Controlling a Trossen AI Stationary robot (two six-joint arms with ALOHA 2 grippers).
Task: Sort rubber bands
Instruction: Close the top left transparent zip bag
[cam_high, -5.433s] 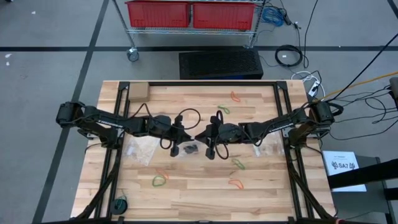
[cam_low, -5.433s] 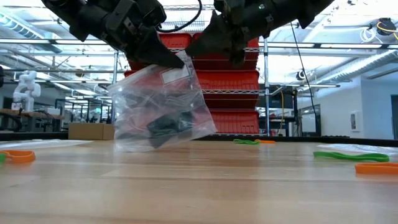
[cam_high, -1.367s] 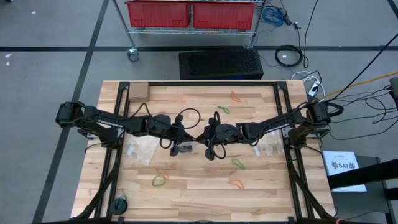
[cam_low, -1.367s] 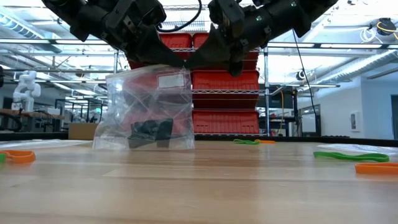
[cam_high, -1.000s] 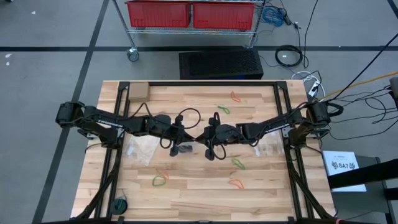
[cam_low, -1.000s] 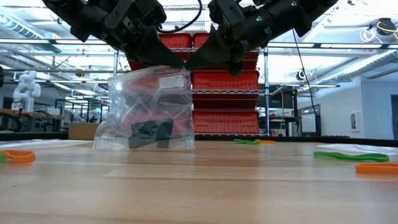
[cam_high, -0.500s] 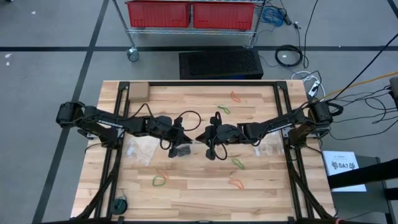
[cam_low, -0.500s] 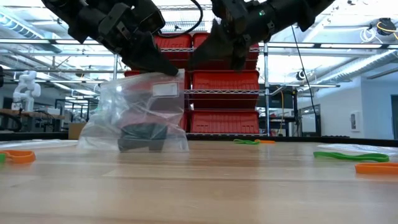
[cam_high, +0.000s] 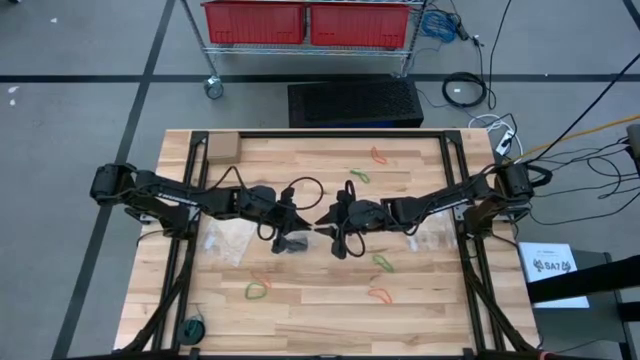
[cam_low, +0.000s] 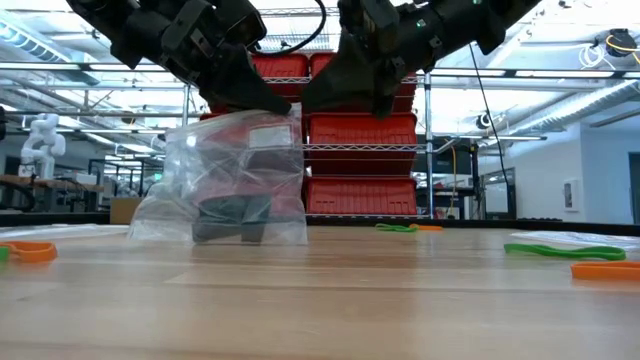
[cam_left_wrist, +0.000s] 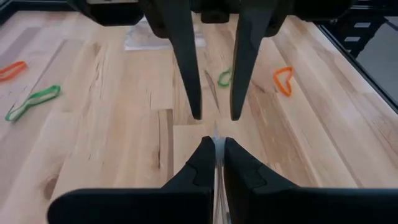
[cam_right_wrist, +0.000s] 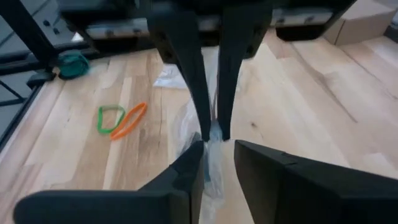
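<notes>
**Both grippers at the bag's top edge, mid-table**

Clear bag stands on the table at centre, bottom resting on the wood, black bands heaped inside. Left gripper pinches the bag's top edge, fingers pressed together on the plastic. Right gripper faces it tip to tip; its fingers stand slightly apart astride the same edge, not clamped.

Top edge runs between the two grippers, along the line of the arms. Loose bands lie on the wood nearer the right arm: green and orange on the front side, another pair toward the back. A green one sits front-left.
</notes>
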